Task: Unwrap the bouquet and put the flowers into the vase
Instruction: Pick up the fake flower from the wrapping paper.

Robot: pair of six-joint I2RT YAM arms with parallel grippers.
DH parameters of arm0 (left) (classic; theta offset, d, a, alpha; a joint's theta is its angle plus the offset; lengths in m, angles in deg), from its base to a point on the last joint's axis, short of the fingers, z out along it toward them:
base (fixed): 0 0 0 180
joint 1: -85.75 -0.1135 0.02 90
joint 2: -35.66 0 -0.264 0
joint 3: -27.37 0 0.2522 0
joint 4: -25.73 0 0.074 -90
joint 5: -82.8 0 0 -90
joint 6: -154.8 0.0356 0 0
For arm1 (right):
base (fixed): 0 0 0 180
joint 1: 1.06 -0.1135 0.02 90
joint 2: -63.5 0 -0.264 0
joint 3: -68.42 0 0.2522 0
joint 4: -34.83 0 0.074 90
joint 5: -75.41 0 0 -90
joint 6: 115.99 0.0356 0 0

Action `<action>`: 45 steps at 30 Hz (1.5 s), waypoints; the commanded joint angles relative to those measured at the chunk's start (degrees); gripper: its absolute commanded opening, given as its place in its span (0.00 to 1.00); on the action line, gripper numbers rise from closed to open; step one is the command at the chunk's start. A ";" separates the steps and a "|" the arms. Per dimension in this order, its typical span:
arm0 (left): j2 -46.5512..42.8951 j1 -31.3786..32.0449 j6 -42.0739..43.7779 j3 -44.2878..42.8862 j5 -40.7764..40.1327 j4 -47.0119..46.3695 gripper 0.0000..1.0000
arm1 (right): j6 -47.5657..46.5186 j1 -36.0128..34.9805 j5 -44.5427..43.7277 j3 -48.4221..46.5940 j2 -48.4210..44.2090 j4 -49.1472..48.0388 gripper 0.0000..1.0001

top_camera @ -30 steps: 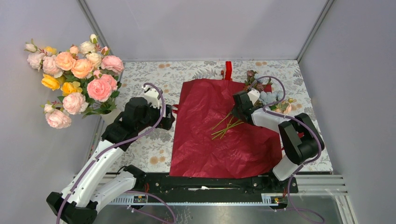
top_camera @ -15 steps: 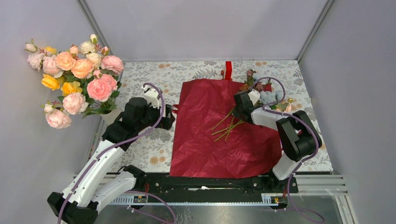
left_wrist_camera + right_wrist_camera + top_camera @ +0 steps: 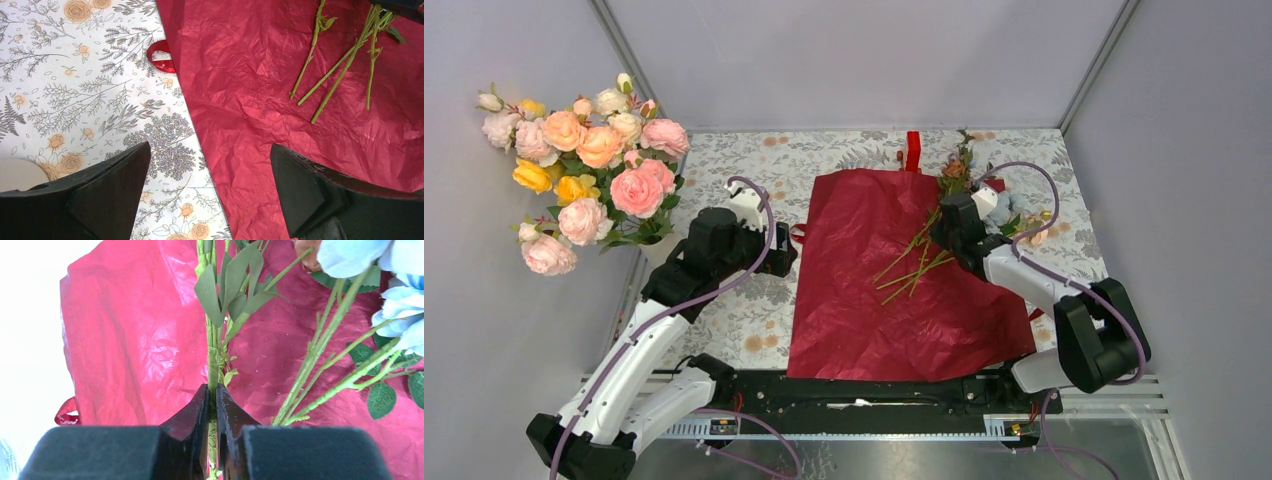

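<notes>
The right gripper (image 3: pixel 212 395) has risen a little and pinches one green stem (image 3: pixel 213 360). The left gripper (image 3: pixel 210 147) is spread wide. The red paper (image 3: pixel 864 290) lies open, flowers (image 3: pixel 1009 210) at its far right corner, and the vase at the left is full of roses.

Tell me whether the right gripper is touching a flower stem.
Touching. The right wrist view shows the right gripper clamped on one green stem, with no gap on either side.
</notes>
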 commanded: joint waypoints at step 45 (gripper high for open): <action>-7.42 -1.00 -42.63 11.13 30.45 -56.23 0.99 | -21.82 -31.22 20.52 2.15 -23.99 -32.40 0.00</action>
